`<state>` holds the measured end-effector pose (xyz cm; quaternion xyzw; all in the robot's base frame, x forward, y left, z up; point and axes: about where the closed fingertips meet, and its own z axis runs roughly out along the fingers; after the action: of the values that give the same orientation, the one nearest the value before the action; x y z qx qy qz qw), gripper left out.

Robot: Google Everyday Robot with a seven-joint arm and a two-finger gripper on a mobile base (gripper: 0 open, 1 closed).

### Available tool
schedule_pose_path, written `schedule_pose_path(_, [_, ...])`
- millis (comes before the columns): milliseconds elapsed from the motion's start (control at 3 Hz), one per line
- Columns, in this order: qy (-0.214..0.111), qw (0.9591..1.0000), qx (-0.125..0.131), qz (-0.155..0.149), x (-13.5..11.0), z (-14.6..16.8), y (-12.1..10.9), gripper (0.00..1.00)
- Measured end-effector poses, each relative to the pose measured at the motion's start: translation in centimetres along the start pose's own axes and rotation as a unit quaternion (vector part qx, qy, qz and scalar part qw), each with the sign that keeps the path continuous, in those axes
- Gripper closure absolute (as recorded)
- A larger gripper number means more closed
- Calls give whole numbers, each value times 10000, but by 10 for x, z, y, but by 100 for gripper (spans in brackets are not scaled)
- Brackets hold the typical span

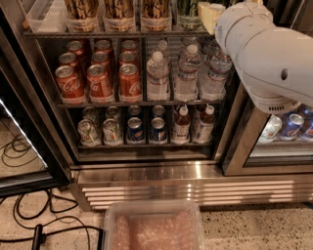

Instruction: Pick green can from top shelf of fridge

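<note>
You have brushed steel all round the fridge (146, 176): its frame and the ribbed sill show a satin, streaked sheen. The top shelf (122, 34) has a dull grey metal front rail, and the trays (41, 17) on it are clear, slightly cloudy plastic. The green can (188, 6) looks like glossy printed metal. The red cola cans (100, 80) shine, with bright metal rims; the water bottles (186, 73) are thin clear plastic. Your gripper (209, 13), at the right end of the top shelf just beside the green can, looks like matt cream plastic. The arm shell (274, 53) is smooth white with a soft sheen. The floor (254, 229) is speckled stone.
</note>
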<state>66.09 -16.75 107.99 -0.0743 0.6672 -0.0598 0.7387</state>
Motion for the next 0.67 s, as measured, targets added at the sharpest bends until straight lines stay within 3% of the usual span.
schedule_pose_path(667, [-85,9999,30,56,-2,13,4,39])
